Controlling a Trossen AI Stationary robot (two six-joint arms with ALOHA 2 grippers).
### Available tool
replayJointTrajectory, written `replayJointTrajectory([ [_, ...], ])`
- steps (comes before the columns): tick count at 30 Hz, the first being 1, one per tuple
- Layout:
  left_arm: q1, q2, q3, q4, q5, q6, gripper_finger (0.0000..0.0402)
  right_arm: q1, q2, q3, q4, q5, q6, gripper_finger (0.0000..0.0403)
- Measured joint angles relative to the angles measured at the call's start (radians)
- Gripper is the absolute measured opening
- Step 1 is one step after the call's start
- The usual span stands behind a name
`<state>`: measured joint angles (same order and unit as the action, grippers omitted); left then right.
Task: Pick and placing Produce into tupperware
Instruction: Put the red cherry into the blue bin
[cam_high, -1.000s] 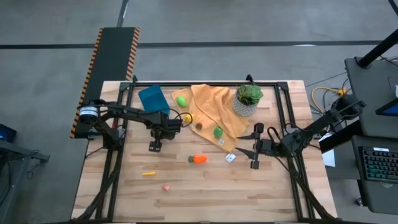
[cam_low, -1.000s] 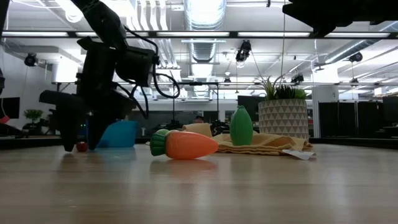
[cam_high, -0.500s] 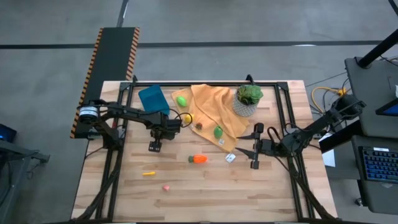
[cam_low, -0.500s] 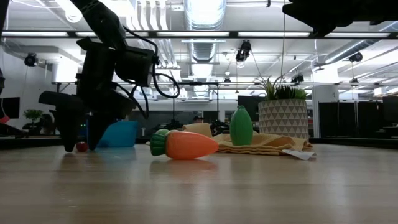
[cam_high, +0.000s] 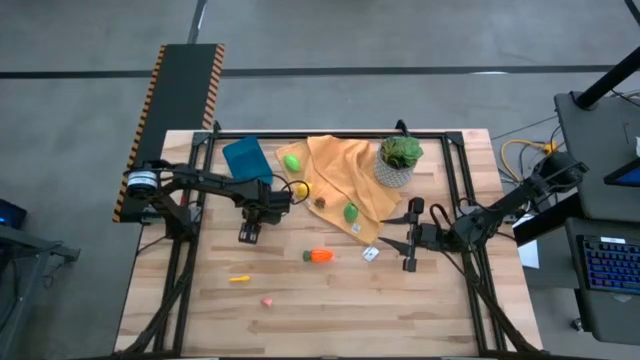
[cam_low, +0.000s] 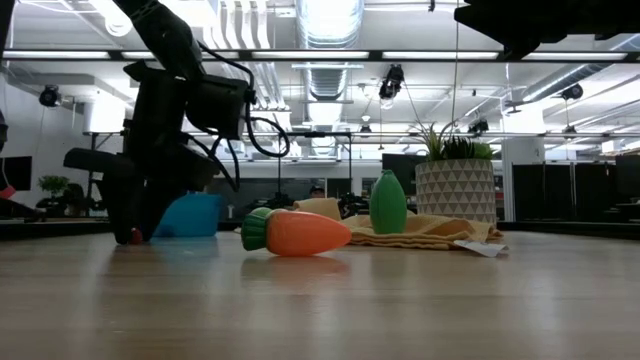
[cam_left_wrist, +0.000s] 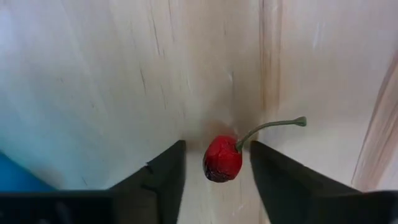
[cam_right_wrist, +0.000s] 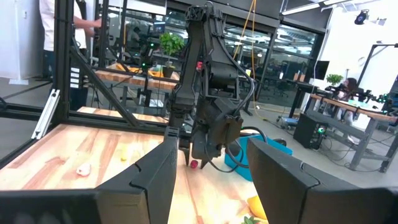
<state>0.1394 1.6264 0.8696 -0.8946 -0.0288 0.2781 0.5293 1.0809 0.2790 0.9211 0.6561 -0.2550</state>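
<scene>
Left gripper (cam_left_wrist: 214, 171) down at table, fingers narrowed around red cherry (cam_left_wrist: 222, 158) versus second before; small gaps remained each side, so grip probably not yet made. Meant first pick under way. Blue tupperware (cam_high: 246, 158) just behind left arm, empty as far as seen. Carrot (cam_high: 318, 255) on bare table, green pieces (cam_high: 351, 212) on orange cloth (cam_high: 340, 170), small yellow piece (cam_high: 239, 279) not yet collected. Right gripper (cam_high: 408, 249) waited, parted, by cloth corner. Cherry hidden under gripper in high view; tupperware interior hard to read.

Grey concrete floor (cam_high: 400, 40), bright ceiling lights (cam_low: 330, 15), distant office desks (cam_right_wrist: 348, 106).
</scene>
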Motion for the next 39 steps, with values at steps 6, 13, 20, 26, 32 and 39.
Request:
replayJointTrajectory([
  [6, 0.0, 0.0, 0.0, -0.001, 0.008, 0.027, 0.0068, 0.0, 0.0, 0.0, 0.0, 0.0, 0.0, 0.0187],
  [13, 0.0, 0.0, 0.0, -0.004, 0.021, 0.047, 0.0008, 0.0, 0.0, 0.0, 0.0, 0.0, 0.0, 0.0187],
  [20, 0.0, 0.0, 0.0, -0.004, 0.021, 0.045, 0.0008, 0.0, 0.0, 0.0, 0.0, 0.0, 0.0, 0.0187],
  [26, -0.002, 0.0, 0.011, 0.002, 0.029, 0.043, 0.0007, 0.0, 0.0, 0.0, 0.0, 0.0, 0.0, 0.0187],
  [32, -0.005, -0.029, 0.02, 0.053, 0.055, 0.04, 0.0007, 0.0, 0.0, 0.0, 0.0, 0.0, 0.0, 0.0187],
  [39, -0.006, -0.128, 0.007, 0.224, 0.09, 0.009, 0.0007, 0.0, 0.0, 0.0, -0.001, 0.0, 0.0, 0.0187],
])
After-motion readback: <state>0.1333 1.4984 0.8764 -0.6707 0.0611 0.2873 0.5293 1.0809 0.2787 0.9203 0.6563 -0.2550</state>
